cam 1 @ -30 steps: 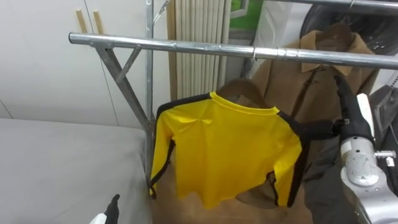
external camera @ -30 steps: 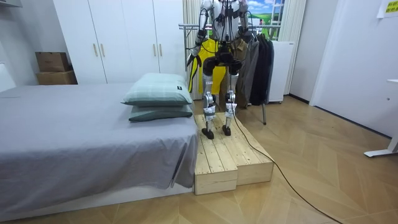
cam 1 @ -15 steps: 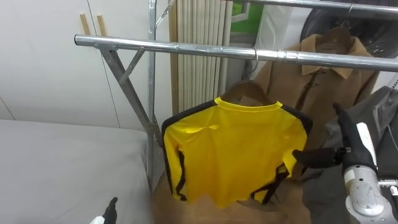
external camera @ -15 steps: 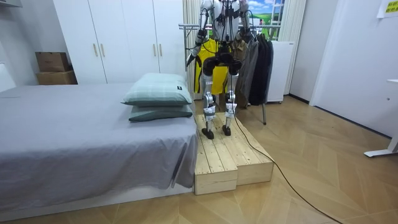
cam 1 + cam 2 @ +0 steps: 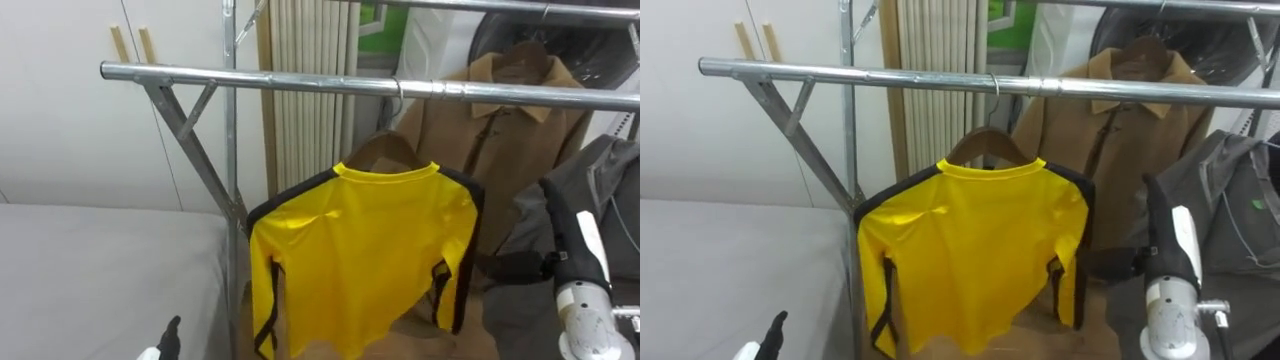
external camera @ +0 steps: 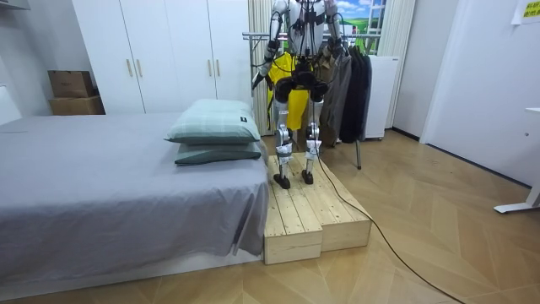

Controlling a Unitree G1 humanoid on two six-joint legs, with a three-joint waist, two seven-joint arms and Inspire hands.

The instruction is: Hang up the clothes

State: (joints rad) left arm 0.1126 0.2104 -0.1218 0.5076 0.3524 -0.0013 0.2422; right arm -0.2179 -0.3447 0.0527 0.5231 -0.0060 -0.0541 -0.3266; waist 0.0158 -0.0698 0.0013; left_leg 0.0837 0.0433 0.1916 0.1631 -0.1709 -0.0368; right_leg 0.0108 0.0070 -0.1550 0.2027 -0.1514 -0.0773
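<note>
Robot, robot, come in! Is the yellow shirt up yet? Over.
Left hand low by the grey bed, right hand beside the yellow black-trimmed long-sleeved shirt. Shirt hangs on its wooden hanger from the silver metal rail. Brown coat behind, nothing blocking.

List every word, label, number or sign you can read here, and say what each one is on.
No text can be read.
On the white wall, a yellow paper sign: print too small to read.
On the grey garment, a small green mark: too small to read.
On the yellow long-sleeved shirt: no print.
</note>
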